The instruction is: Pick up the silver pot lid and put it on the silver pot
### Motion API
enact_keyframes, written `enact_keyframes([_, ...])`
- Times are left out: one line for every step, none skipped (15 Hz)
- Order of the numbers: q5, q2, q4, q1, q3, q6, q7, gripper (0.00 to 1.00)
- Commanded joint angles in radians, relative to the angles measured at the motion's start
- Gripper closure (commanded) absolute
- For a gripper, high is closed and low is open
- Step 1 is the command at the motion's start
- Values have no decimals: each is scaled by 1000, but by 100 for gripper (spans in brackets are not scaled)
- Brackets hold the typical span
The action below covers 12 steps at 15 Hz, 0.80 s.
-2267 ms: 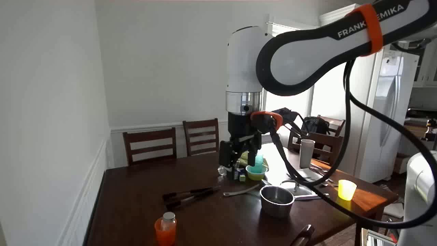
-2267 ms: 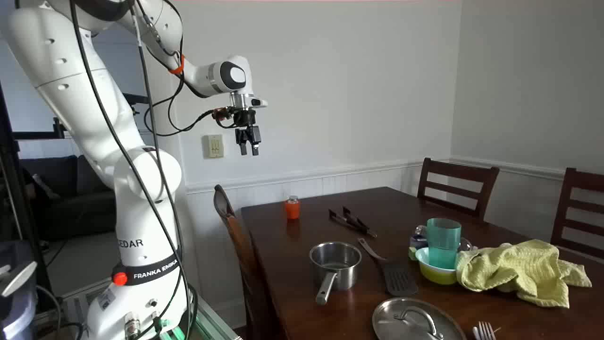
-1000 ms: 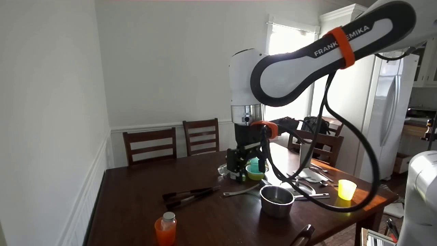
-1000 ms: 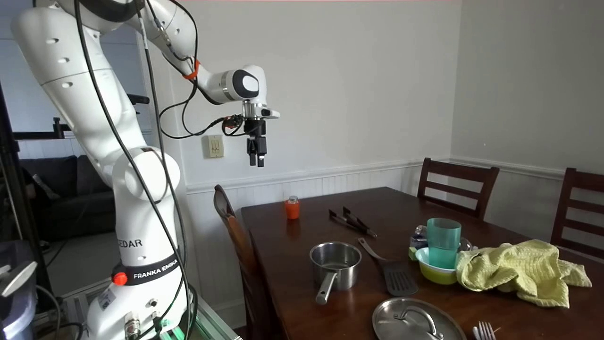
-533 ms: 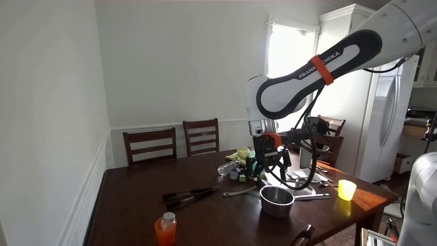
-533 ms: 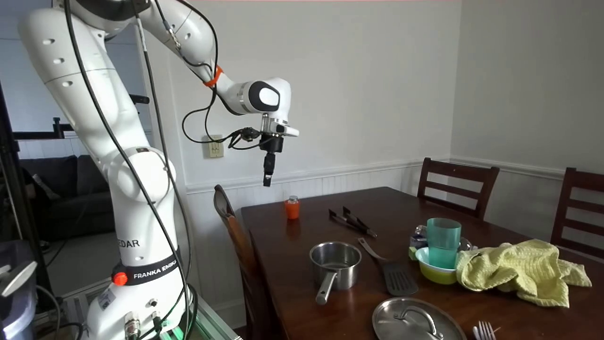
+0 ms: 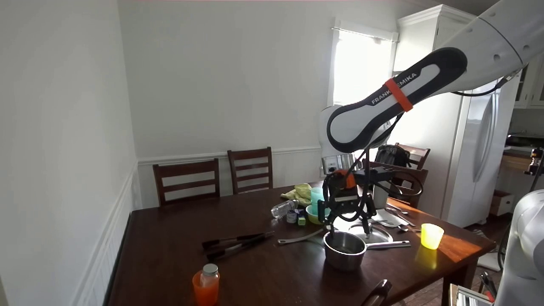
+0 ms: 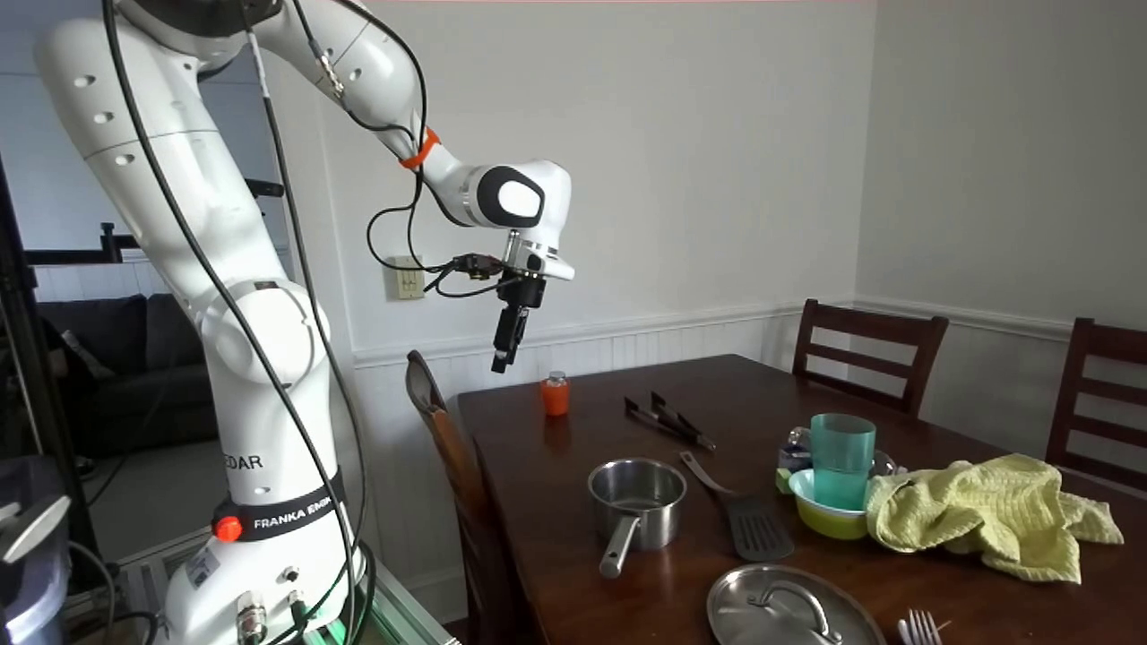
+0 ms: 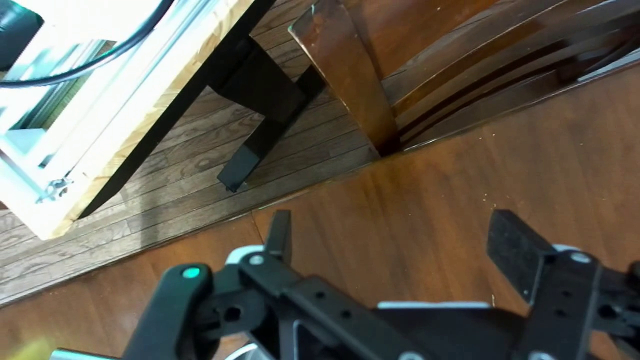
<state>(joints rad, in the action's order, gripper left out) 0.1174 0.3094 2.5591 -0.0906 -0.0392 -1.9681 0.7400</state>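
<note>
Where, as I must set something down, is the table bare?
Bare tabletop lies between the orange cup, tongs and saucepan, and between the tongs and wall-side chairs. It is crowded around the pot lid, with slotted spatula, saucepan and fork close by.

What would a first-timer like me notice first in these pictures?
Most likely the big white robot arm, filling the left of an exterior view, its black gripper open in the air. Next, perhaps, the shiny silver pot on the dark table, its lid lying apart from it. Then the yellow cup, bright near the table's sunlit corner.
</note>
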Motion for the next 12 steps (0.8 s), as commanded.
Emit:
enact_keyframes([0, 0, -2, 1, 1, 2, 1, 0])
enact_keyframes([0, 0, -2, 1, 1, 2, 2, 0])
enact_keyframes([0, 0, -2, 1, 1, 2, 2, 0])
enact_keyframes([0, 0, -2, 1, 1, 2, 3, 0])
enact_keyframes([1, 0, -2, 1, 1, 2, 3, 0])
enact_keyframes([-2, -27, -10, -9, 6, 4, 22, 0])
enact_keyframes([-21, -58, -13, -31, 13, -2, 60, 0])
enact_keyframes([-48, -82, -5, -58, 24, -28, 109, 0])
enact_keyframes([-65, -101, 0, -76, 38, -45, 134, 0])
enact_keyframes([-83, -128, -3, -97, 57, -59, 157, 0])
enact_keyframes([-108, -160, -7, -119, 77, -92, 182, 0])
enact_keyframes([-119, -192, -18, -134, 97, -110, 211, 0])
